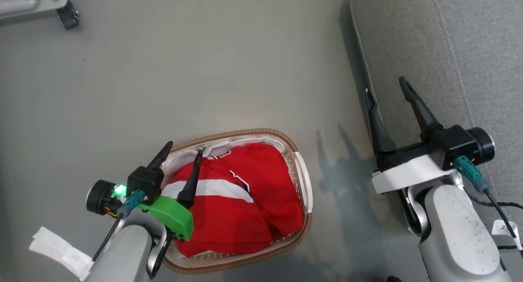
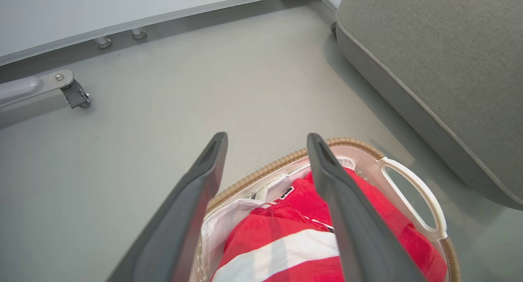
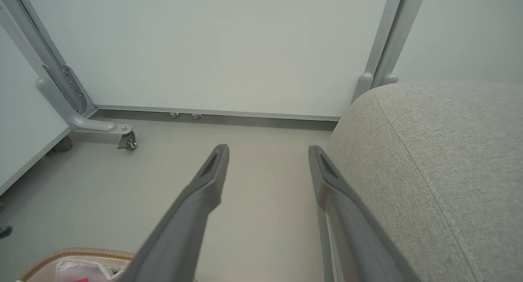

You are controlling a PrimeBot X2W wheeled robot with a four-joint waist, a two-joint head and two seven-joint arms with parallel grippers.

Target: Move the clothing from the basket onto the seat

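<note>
Left claw [image 1: 185,147] open above basket; right claw [image 1: 385,84] open at seat edge.
I read both claws as spread and empty. Red clothing [image 1: 245,200] lies heaped inside the basket [image 1: 241,131], under the left claw; contact I cannot tell. Basket stands on the floor [image 1: 204,69], near the grey seat [image 1: 449,49].
</note>
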